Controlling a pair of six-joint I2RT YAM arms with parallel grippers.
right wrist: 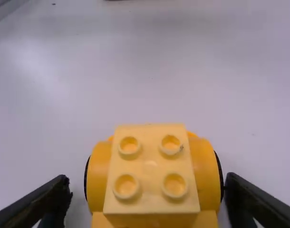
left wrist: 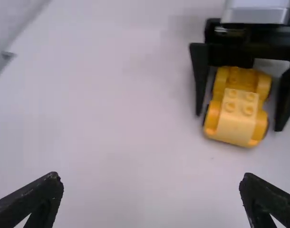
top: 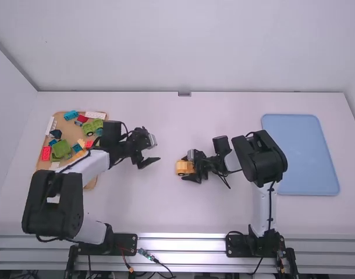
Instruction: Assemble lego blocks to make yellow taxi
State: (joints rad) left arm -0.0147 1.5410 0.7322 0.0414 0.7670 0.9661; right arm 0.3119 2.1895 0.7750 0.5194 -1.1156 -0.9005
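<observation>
The yellow car is straddled on the table by the right gripper, fingers apart; the left gripper is spread too. Before squeezing, even centring is best ensured (one side seems closer), so skewing is avoided.

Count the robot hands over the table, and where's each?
2. Left hand: open, between the brown tray and the yellow car. Right hand: open, fingers on either side of the car.
</observation>
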